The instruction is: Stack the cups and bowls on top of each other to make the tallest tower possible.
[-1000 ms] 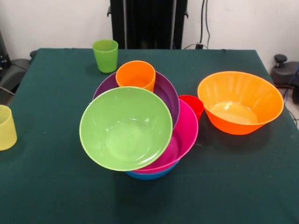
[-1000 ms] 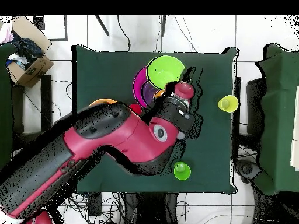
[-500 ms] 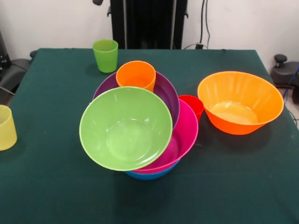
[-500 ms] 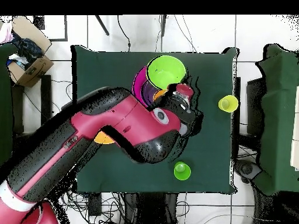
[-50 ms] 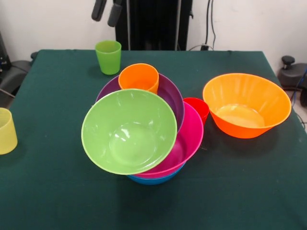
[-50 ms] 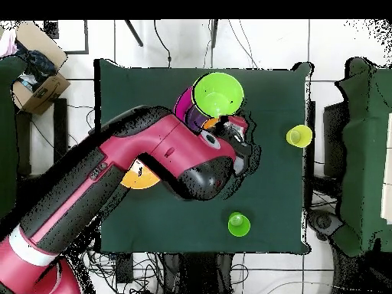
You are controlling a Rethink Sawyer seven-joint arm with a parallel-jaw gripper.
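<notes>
A tilted pile stands mid-table: a lime green bowl [image 5: 128, 130] lies on top of a pink bowl [image 5: 190, 134], over a blue bowl [image 5: 153, 180]. Behind them is a purple bowl [image 5: 169, 96] holding an orange cup [image 5: 139, 77]. A red cup [image 5: 197, 108] stands against the pile's right side. An orange bowl [image 5: 246, 103] sits alone at the right. The green cup [image 5: 108, 56] is at the back, and the pale yellow cup [image 5: 5, 130] is at the left edge. My gripper [image 5: 107, 11] hangs open and empty at the top, above the green cup.
In the overhead view the red arm [image 6: 168, 157] covers the table's middle and most of the orange bowl [image 6: 138, 178]. The lime green bowl [image 6: 218, 93], yellow cup [image 6: 298, 137] and green cup [image 6: 239, 224] show around it. A cardboard box [image 6: 37, 73] sits off the table.
The gripper's two fingers have dropped into the front view at the top. In the overhead view the arm's elbow has shifted up the picture. The bowls and cups have not moved.
</notes>
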